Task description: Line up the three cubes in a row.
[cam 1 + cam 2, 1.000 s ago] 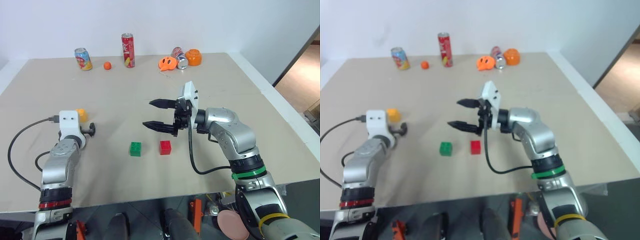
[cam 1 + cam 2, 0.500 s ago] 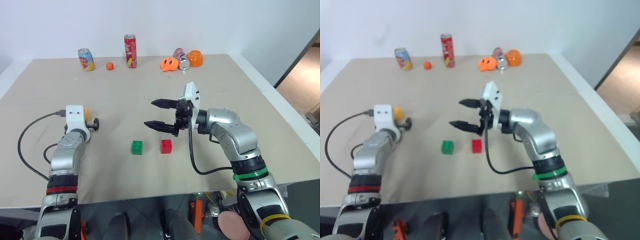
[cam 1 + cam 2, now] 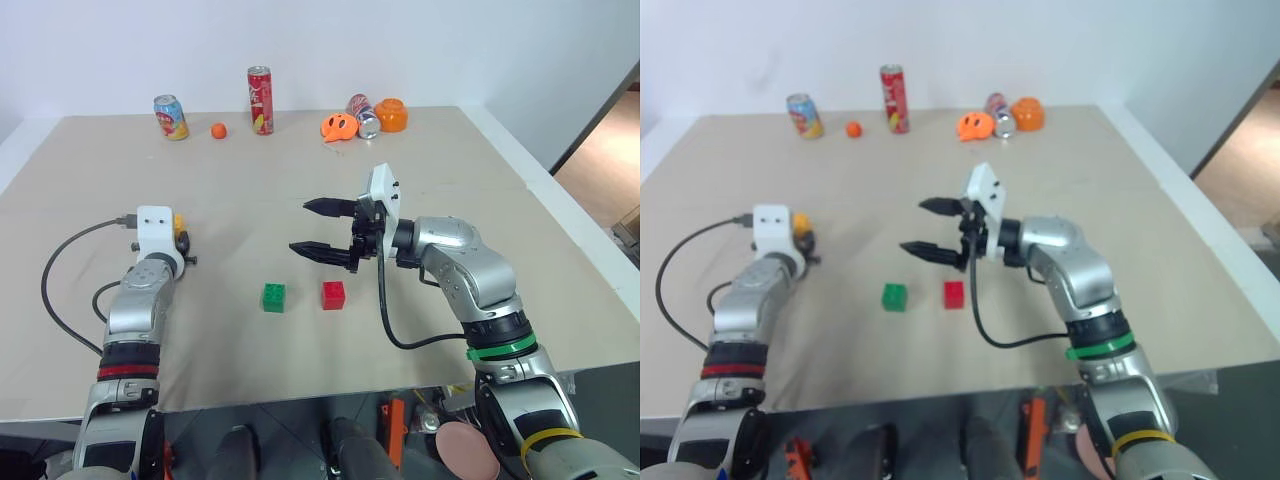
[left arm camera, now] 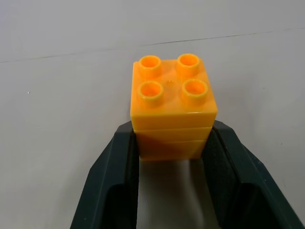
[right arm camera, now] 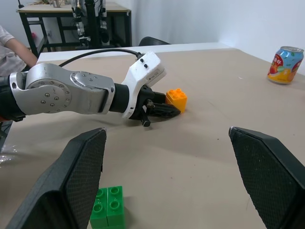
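Note:
The yellow cube [image 4: 173, 107] sits on the table at the left, and my left gripper [image 3: 181, 241] is shut on it, one black finger against each side. From the right wrist view, the same cube [image 5: 177, 98] shows at that gripper's tip. The green cube [image 3: 273, 296] and the red cube [image 3: 333, 293] stand side by side near the table's front middle, a small gap between them. My right gripper [image 3: 298, 227] hangs open above and just behind the red cube, pointing left, with nothing between its fingers.
Along the table's far edge stand a colourful can [image 3: 169, 117], a small orange ball [image 3: 217, 130], a tall red can [image 3: 259, 100], two orange rounded toys [image 3: 337, 126] and a lying can [image 3: 360, 115]. A person's arm [image 5: 14, 45] shows beyond the table.
My left gripper has moved forward around the yellow cube and shut on it. The right arm has kept still.

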